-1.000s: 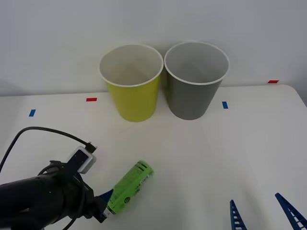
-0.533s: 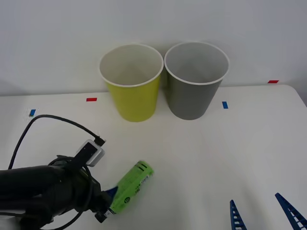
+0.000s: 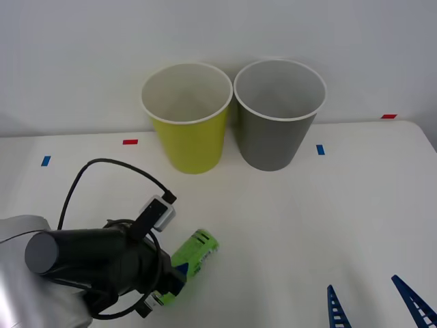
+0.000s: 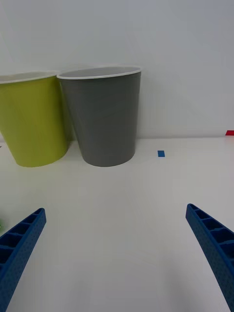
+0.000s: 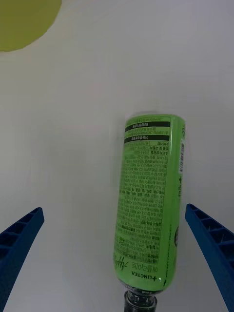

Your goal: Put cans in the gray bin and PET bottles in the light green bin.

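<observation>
The left tool (image 5: 117,263), blue ribbed fingers spread wide, hangs directly over the small slim green-labelled PET bottle with a black cap (image 5: 148,214). The bottle lies on its side on the white surface (image 3: 287,225), between the two fingers and touching neither; it sits nearer one finger than the other, and its cap end points back toward the tool's wrist. In the front view the black arm covers the cap end of the bottle, leaving the base end of the label and a sliver near the cap showing.

The right tool (image 4: 117,253) waits well above the surface at the near edge, well off to the right of the working tool, fingers likewise spread and holding nothing.

Beyond the left tool, ahead and slightly right, stands the tall tapered yellow-green plastic bin with a white rim (image 3: 187,117). Just beside it, farther right, is the matching gray plastic bin with a white rim (image 3: 279,113). Small blue and red tape marks dot the far part of the surface.

Risks, as judged: the bottle is round and off-centre in the opening, so one finger would likely meet it first on closing and roll or skew it. The two bins stand close together, so a release made short or wide could strike a rim or land in the gray one.
</observation>
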